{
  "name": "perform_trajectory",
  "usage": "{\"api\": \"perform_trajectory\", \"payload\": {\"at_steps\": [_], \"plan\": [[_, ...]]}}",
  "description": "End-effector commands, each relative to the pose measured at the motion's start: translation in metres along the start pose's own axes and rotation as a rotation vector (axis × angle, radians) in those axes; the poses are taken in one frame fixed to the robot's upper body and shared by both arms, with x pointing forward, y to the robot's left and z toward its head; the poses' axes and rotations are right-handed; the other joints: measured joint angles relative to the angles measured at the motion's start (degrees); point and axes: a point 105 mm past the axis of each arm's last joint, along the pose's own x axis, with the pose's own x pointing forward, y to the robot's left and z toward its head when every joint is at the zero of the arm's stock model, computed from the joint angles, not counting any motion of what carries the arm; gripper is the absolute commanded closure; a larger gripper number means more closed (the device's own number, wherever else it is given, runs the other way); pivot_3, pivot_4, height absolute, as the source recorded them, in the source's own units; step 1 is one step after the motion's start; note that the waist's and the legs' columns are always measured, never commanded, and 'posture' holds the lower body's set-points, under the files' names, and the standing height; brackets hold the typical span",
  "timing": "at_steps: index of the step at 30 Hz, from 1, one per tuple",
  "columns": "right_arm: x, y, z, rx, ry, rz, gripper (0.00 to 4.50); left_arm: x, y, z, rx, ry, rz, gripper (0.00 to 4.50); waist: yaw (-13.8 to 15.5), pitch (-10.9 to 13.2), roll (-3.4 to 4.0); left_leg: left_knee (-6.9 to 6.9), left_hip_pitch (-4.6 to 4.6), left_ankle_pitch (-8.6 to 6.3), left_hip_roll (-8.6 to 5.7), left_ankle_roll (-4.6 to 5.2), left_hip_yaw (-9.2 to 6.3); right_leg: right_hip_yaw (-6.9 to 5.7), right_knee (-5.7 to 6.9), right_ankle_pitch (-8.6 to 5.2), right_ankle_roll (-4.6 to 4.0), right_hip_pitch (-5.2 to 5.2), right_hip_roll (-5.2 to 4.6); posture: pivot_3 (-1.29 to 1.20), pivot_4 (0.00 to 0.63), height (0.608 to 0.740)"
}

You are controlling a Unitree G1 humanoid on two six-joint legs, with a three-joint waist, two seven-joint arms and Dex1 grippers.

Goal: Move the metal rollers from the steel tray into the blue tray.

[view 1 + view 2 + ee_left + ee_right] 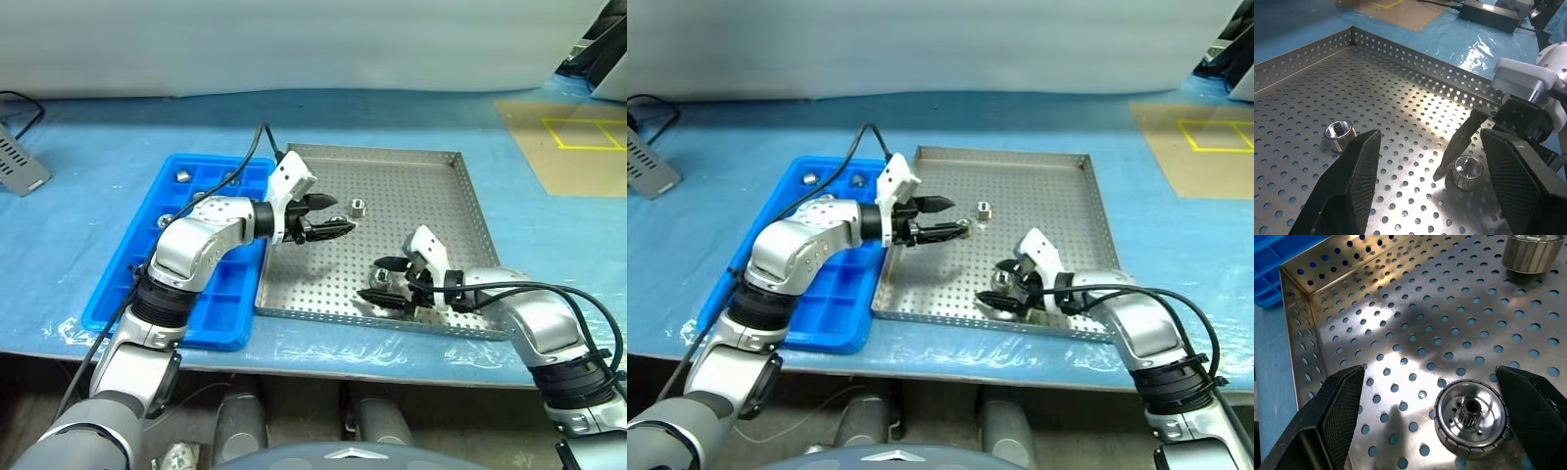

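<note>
Bench point(88, 147) was covered in blue sheeting, with clear film wrinkled along its near edge. Directly on it: the blue tray point(118, 304) at left and the steel tray point(411, 186) just beside it on the right, long sides parallel. A grey box point(20, 166) sat at far left; a tan mat point(568, 147) with yellow tape lay at far right.

Both tools hover over the steel tray point(431, 166); blue tray point(157, 211) alongside.
</note>
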Motion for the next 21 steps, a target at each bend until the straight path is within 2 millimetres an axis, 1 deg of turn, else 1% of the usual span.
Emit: {"api": "perform_trajectory", "payload": {"at_steps": [1,4,6,9,11,14,15,16,17,19,21], "plan": [[-0.001,-0.005,0.001,-0.046,0.006,-0.027,0.01,-0.004,-0.007,0.012,0.039,-0.035,-0.019,1.08,0.1,0.0,0.00,0.00,-0.02,0.00,0.00,0.00,-0.01,0.00,0.00,0.00,0.00,0.01,0.00,-0.27,0.150,0.740],[-0.006,-0.016,0.000,-0.048,0.022,-0.062,0.01,-0.006,-0.007,0.012,0.041,-0.035,-0.018,1.08,0.1,0.0,0.00,0.00,-0.02,0.00,0.00,0.00,-0.01,0.00,-0.01,0.00,0.00,0.01,-0.01,-0.27,0.150,0.740],[-0.014,-0.021,0.005,-0.042,0.021,-0.079,0.01,-0.007,-0.007,0.012,0.042,-0.034,-0.017,1.08,0.0,0.0,0.00,0.00,-0.01,0.00,-0.01,0.00,0.00,0.00,-0.01,0.00,0.00,0.01,-0.01,-0.27,0.150,0.740],[-0.026,-0.020,0.025,-0.057,0.017,-0.076,0.01,-0.009,-0.007,0.011,0.043,-0.032,-0.015,1.08,0.0,0.0,0.00,-0.01,0.00,0.00,-0.02,-0.02,-0.01,0.00,0.00,0.00,0.00,0.01,0.02,-0.27,0.150,0.740],[-0.030,-0.016,0.036,-0.069,0.014,-0.077,0.01,-0.010,-0.006,0.011,0.044,-0.030,-0.014,1.08,-0.1,0.0,0.01,-0.03,0.01,0.01,-0.02,-0.02,-0.01,0.00,0.00,0.00,0.00,0.00,0.04,-0.28,0.150,0.740],[-0.028,-0.003,0.054,-0.108,0.006,-0.069,0.59,-0.011,-0.006,0.011,0.048,-0.027,-0.013,1.08,-0.1,0.0,0.01,-0.05,0.04,0.03,-0.01,-0.05,-0.01,0.00,0.00,0.00,0.00,-0.01,0.08,-0.28,0.150,0.740],[-0.026,0.000,0.056,-0.107,0.006,-0.066,0.96,-0.011,-0.005,0.012,0.049,-0.026,-0.012,1.08,0.0,0.0,0.01,-0.05,0.05,0.03,-0.01,-0.06,-0.01,-0.01,0.01,0.00,0.00,-0.01,0.09,-0.28,0.150,0.740],[-0.021,0.003,0.053,-0.109,0.019,-0.079,1.24,-0.011,-0.005,0.012,0.050,-0.027,-0.012,1.08,0.0,0.0,0.01,-0.07,0.05,0.04,0.00,-0.07,-0.01,-0.02,0.01,0.00,0.00,-0.01,0.10,-0.27,0.150,0.740],[-0.017,0.005,0.050,-0.110,0.029,-0.088,1.24,-0.011,-0.005,0.012,0.050,-0.027,-0.012,1.08,0.0,0.0,0.01,-0.07,0.05,0.04,0.00,-0.07,-0.01,-0.03,0.01,0.00,0.00,-0.01,0.10,-0.27,0.150,0.740],[-0.010,0.007,0.036,-0.100,0.043,-0.092,1.24,-0.012,-0.005,0.013,0.049,-0.030,-0.012,1.08,0.2,0.0,0.01,-0.07,0.04,0.04,0.00,-0.07,-0.01,-0.02,0.00,0.00,0.00,0.00,0.07,-0.27,0.150,0.740],[-0.010,0.002,0.019,-0.077,0.048,-0.098,1.24,-0.013,-0.005,0.013,0.048,-0.031,-0.011,1.08,0.6,0.0,0.01,-0.07,0.01,0.03,0.01,-0.07,-0.01,-0.03,-0.02,0.00,0.00,0.00,0.02,-0.27,0.150,0.740]]}}
